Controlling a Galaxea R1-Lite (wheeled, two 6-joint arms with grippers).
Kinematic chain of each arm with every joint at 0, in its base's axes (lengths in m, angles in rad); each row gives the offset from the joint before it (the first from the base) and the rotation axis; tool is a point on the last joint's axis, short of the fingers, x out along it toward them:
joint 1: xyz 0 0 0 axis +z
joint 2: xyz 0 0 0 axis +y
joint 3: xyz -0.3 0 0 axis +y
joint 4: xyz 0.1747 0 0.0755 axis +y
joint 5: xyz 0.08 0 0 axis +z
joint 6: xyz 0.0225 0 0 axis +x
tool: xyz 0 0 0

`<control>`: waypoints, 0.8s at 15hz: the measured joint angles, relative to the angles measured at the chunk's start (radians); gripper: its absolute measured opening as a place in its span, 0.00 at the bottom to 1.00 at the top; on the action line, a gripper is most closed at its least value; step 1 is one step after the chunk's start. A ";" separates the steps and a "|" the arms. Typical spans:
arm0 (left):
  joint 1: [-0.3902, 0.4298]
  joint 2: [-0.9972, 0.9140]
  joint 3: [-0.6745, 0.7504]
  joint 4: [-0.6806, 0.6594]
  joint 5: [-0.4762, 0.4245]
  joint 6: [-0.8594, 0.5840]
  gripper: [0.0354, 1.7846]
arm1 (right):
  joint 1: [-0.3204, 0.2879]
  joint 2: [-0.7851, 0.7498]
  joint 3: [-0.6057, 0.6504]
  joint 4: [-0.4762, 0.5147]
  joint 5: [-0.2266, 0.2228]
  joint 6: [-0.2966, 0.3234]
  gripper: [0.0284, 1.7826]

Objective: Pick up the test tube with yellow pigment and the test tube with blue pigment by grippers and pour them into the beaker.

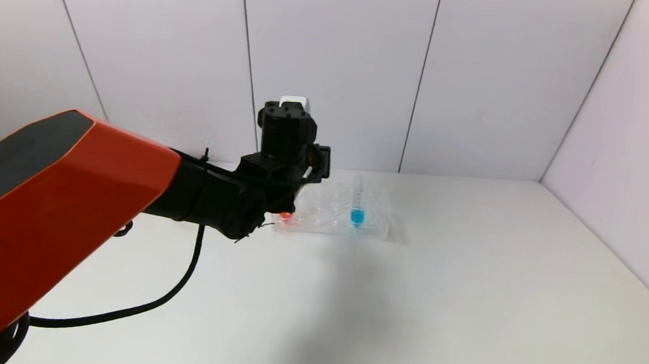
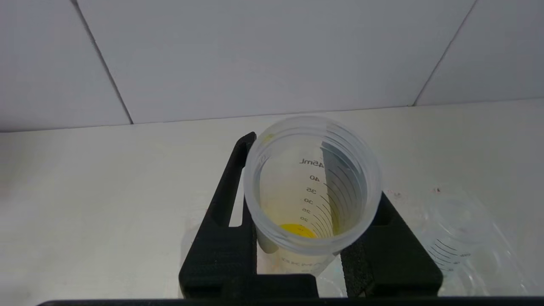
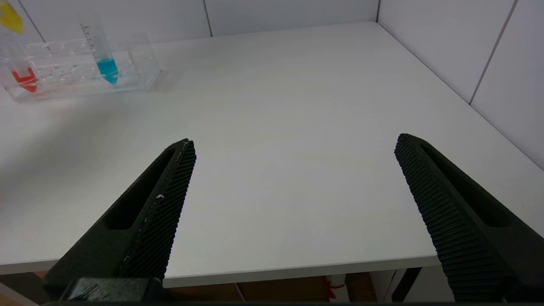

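1. Left gripper (image 2: 312, 221) raised over the desk (image 1: 464, 300) at the rack's (image 1: 373, 222) 9 o'clock end, jaws clamped on the yellow tube (image 2: 312, 187).
2. Yellow tube upright in the jaws, off the rack; left wrist view looks into its open mouth, yellow liquid at the tip.
3. Blue tube (image 1: 358, 207) upright in the rack, toward its 3 o'clock end.
4. Red tube (image 3: 25, 76) stands at the rack's 9 o'clock end.
5. Right gripper (image 3: 293, 178) low at the desk's near edge, jaws wide apart, holding nothing.
6. Beaker: cannot tell where.
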 joint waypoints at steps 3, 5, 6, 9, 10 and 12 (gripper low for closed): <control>-0.001 -0.040 -0.001 0.030 0.000 0.000 0.29 | 0.000 0.000 0.000 0.000 0.000 0.000 0.96; 0.001 -0.079 -0.001 0.059 0.002 0.001 0.29 | 0.000 0.000 0.000 0.000 0.000 0.000 0.96; 0.003 -0.103 0.000 0.074 0.002 0.001 0.29 | 0.000 0.000 0.000 0.000 0.000 0.000 0.96; 0.049 -0.185 0.018 0.130 0.000 0.001 0.29 | 0.000 0.000 0.000 0.000 0.000 0.000 0.96; 0.074 -0.213 0.030 0.141 -0.002 0.004 0.29 | 0.000 0.000 0.000 0.000 0.000 0.000 0.96; 0.138 -0.267 0.067 0.152 -0.007 0.018 0.29 | 0.000 0.000 0.000 0.000 0.000 0.000 0.96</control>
